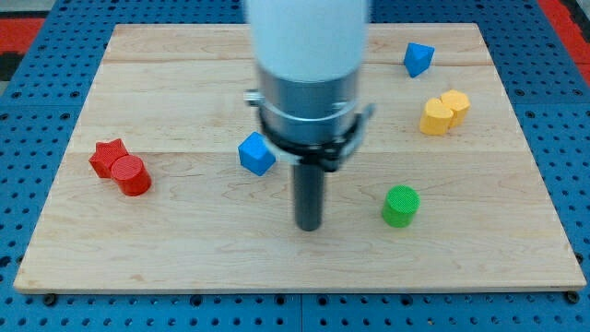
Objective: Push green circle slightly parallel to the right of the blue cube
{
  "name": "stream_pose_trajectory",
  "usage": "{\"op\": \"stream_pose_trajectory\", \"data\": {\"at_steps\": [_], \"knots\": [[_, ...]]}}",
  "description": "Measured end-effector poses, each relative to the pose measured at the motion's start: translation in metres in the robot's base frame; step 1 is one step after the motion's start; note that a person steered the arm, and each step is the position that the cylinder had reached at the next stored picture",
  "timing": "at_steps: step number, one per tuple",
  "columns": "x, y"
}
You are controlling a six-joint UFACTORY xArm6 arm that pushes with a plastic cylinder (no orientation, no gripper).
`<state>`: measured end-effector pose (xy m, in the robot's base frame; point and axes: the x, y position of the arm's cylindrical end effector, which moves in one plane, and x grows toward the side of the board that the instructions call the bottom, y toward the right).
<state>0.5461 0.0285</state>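
Camera view, the only one you have: your arm comes down from the view's top, white above and grey below, and it ends in a dark rod. My tip (308, 226) rests on the wooden surface (184, 258) a little below the middle of the board. You have no jaws on this arm, only the rod, so nothing about them being apart or together can be told.

You see the green circle (400, 205) to the view's right of my tip, near it but not touching, and at almost the same height in the view. The blue cube (256, 153) lies up and to the view's left of my tip, just beside the grey part of the arm. So my tip stands between these two blocks, lower than the cube.

You also see a second blue block (418, 59) near the view's top right; its shape is not clear. Below it two yellow blocks (443, 112) touch each other. At the view's left a red star (106, 155) and a red cylinder (132, 175) touch each other too. Around the board you see a blue panel with holes (37, 92).
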Motion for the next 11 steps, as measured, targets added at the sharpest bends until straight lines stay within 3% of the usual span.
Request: {"op": "stream_pose_trajectory", "data": {"at_steps": [1,3,9,11], "knots": [[0.029,0.023],[0.041,0.097],[-0.028,0.059],[-0.019,0.11]]}}
